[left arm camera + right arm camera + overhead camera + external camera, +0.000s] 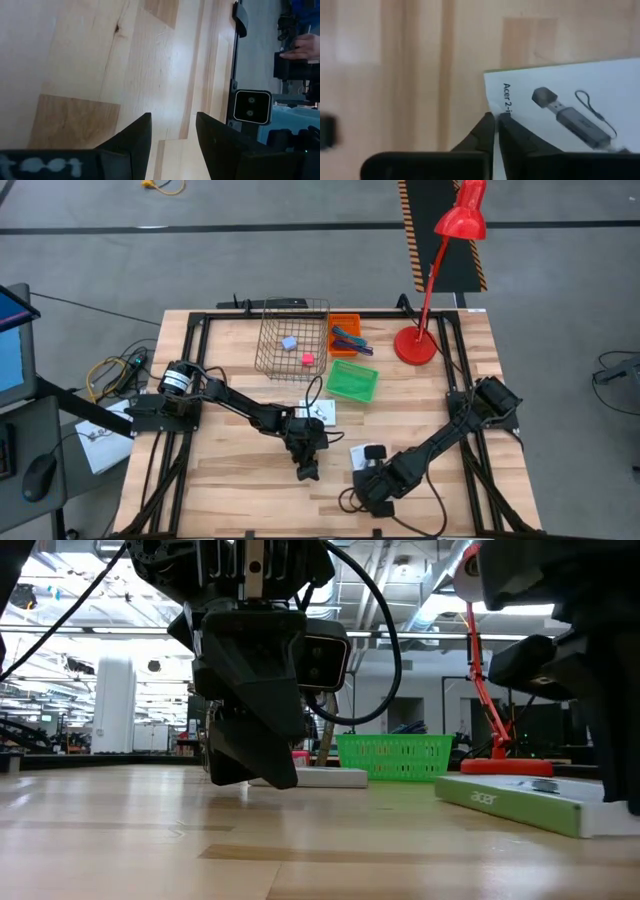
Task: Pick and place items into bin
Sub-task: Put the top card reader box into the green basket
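Your right gripper (496, 131) is working near the front edge of the table (240, 480), toward its right side, with its fingers pressed together at the corner of a flat white packet (570, 115) printed with a small dark gadget; whether that corner is actually pinched between them, you cannot tell. The packet is lying flat on the wood, well short of the wire bin (293, 338) standing at the back edge, where a lilac cube (289, 342) and a pink cube (308, 359) are already sitting. Your left gripper (172, 137) is hovering low over bare wood near the middle of the table, fingers apart and holding nothing, with a second white packet (318, 412) lying just behind it. You are at the pick-up step, it seems; next you are probably lifting gently, checking the packet comes up with the fingers, then carrying it over the bin.
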`<move>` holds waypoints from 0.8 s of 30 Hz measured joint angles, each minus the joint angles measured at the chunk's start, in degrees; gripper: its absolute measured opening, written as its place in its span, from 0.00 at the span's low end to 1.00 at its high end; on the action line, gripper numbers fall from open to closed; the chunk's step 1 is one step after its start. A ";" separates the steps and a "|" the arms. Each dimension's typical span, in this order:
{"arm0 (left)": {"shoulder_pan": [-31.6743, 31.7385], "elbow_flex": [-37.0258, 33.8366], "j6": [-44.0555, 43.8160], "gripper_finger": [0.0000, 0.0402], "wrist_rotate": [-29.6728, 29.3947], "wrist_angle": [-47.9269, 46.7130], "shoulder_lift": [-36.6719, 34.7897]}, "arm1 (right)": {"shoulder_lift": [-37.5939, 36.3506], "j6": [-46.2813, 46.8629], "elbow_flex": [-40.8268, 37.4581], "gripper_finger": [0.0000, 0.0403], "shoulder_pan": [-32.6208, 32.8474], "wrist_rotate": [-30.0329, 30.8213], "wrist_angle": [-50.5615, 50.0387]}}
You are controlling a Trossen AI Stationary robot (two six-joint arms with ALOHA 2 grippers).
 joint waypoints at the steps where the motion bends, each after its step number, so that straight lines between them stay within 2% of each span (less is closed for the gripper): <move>1: -0.02 0.00 0.00 0.36 -0.02 0.00 0.00 | 0.00 1.37 -0.07 0.03 0.05 -0.22 0.98; 6: -0.04 0.00 0.00 0.36 -0.36 -0.32 0.00 | 0.13 11.08 -0.12 0.01 0.03 -4.21 3.94; 10: -0.24 0.00 0.00 0.36 -0.54 -0.59 0.00 | 0.94 14.69 1.05 0.00 0.06 -3.73 3.82; 16: -0.35 0.00 0.00 0.36 -0.81 -0.76 0.00 | 2.74 18.69 4.82 0.00 -0.55 2.99 -1.28; 20: -0.35 0.00 0.00 0.36 -1.15 -1.11 0.00 | 0.62 20.04 7.68 0.00 -1.34 9.97 -12.90; 24: -0.37 0.00 0.53 0.36 -1.37 -1.65 0.00 | -1.99 21.72 13.77 0.00 -1.95 13.76 -24.65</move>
